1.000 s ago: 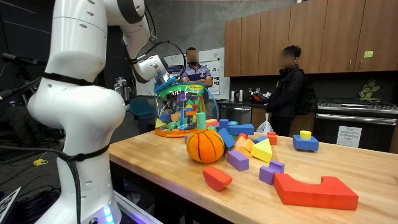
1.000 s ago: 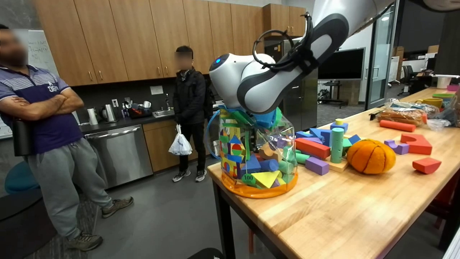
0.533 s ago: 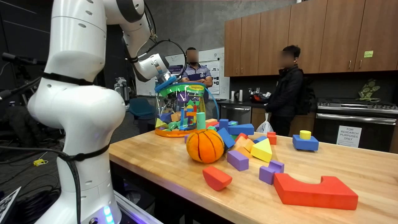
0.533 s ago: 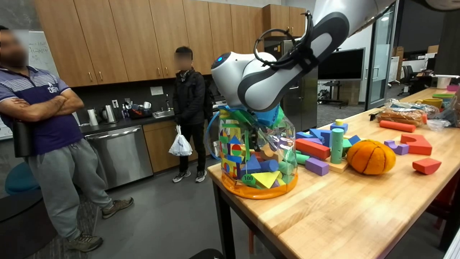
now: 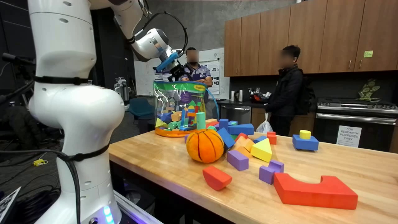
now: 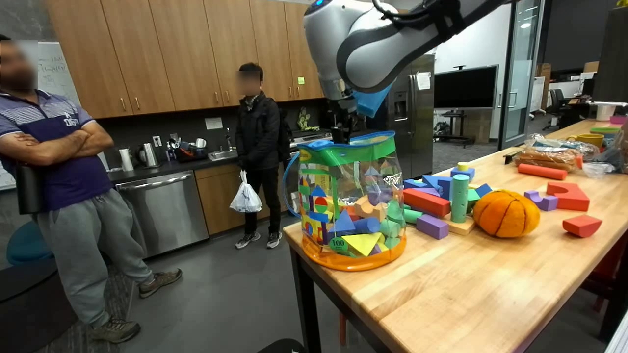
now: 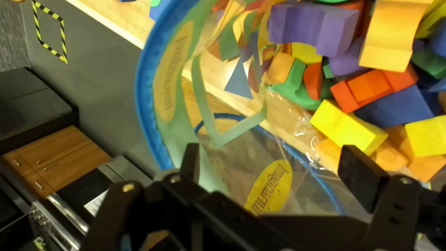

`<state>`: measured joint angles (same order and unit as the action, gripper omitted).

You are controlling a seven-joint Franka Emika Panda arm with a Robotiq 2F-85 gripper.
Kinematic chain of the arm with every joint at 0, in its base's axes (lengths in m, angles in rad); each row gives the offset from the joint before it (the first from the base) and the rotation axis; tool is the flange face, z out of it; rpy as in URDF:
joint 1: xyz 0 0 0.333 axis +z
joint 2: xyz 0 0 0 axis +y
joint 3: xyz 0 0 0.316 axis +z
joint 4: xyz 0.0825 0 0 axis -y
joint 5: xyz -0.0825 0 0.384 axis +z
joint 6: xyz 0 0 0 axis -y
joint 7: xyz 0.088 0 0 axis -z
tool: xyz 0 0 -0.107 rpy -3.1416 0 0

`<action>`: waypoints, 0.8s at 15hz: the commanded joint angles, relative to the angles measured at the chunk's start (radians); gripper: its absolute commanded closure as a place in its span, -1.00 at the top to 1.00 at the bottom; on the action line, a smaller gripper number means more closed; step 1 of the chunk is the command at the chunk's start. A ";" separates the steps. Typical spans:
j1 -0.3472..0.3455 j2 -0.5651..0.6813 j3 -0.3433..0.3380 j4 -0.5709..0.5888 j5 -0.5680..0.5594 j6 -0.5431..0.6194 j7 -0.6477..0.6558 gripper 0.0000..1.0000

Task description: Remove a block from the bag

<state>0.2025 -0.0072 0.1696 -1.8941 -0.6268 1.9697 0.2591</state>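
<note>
Black and spread, the pincer (image 7: pixel 275 169) is held over the bag (image 6: pixel 355 156) of blocks (image 7: pixel 348 127), seemingly near its rim (image 7: pixel 143 83).

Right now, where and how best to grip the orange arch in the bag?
Orange arch: likely best across its two long sides at mid-hollow, from above, through the open top of the bag. It lies uncovered, those sides look straight, hollow apparently up; room beside it unclear.

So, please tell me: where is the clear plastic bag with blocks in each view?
In an exterior view: the bag, just left of centre, behind the orange ball.
In an exterior view: the bag, just right of centre, left of the orange ball.
Wrist view: the bag, middle and right, seen from above.
Shared landmark: its blue rim.
</note>
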 commanded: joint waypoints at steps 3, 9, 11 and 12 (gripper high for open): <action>-0.018 0.020 0.003 0.030 -0.009 0.055 0.005 1.00; -0.001 0.113 -0.001 0.033 -0.130 0.188 0.121 1.00; 0.011 0.137 -0.003 0.040 -0.189 0.202 0.162 1.00; 0.016 0.146 -0.004 0.042 -0.209 0.198 0.178 1.00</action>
<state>0.2003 0.1066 0.1699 -1.8766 -0.7698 2.1638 0.3838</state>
